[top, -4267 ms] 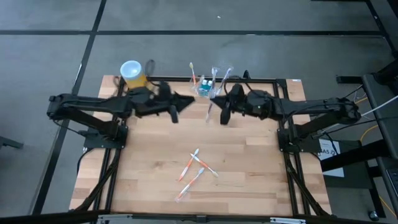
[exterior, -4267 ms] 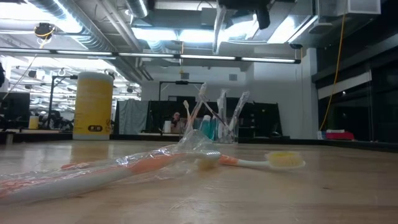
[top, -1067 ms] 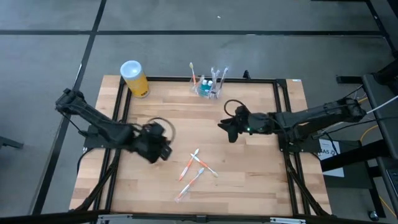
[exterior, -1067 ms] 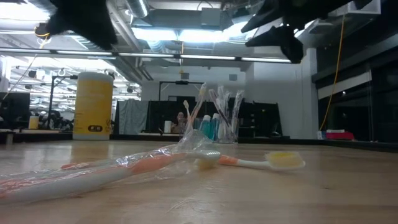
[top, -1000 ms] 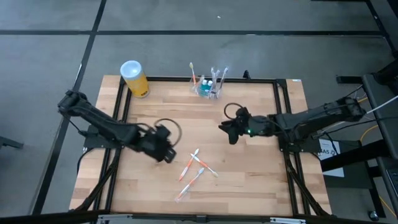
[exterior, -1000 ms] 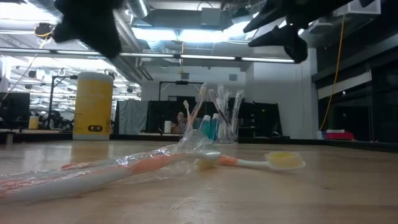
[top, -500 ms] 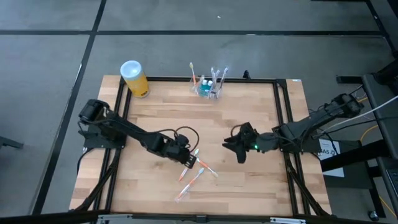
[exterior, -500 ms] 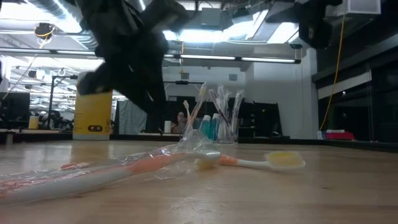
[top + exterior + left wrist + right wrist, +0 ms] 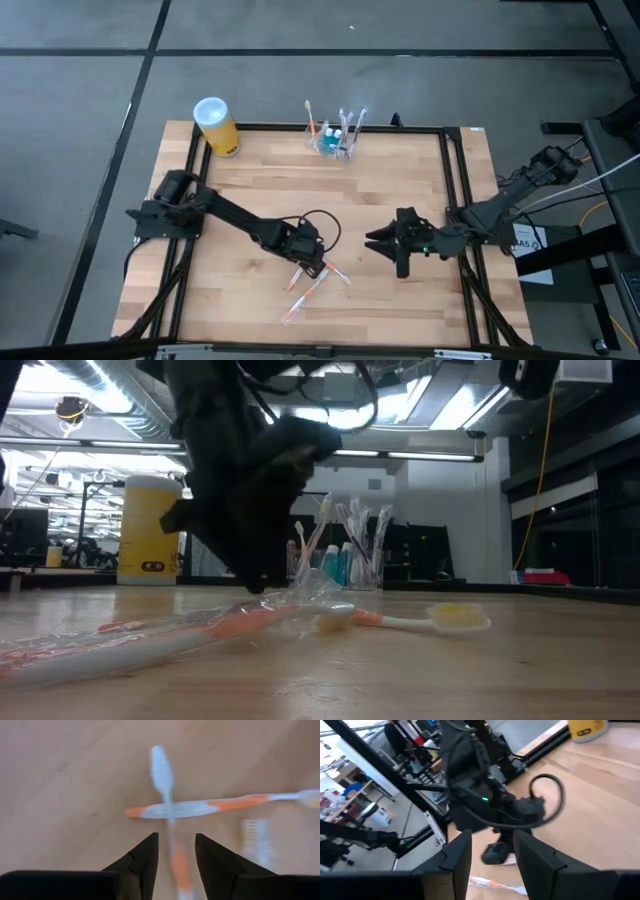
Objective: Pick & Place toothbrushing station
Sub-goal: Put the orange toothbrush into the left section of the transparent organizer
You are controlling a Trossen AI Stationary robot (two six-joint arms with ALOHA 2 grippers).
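Toothbrushes (image 9: pixel 172 810), crossed, show past left gripper (image 9: pixel 176 851)'s seemingly parted, empty jaws.

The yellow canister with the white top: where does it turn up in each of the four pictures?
High view: the yellow canister stands at the table's far left corner.
Low view: it stands at the left, partly behind the dark left arm.
Left wrist view: not in it.
Right wrist view: top right corner.
Shared landmark: that dark left arm, nearer the middle.
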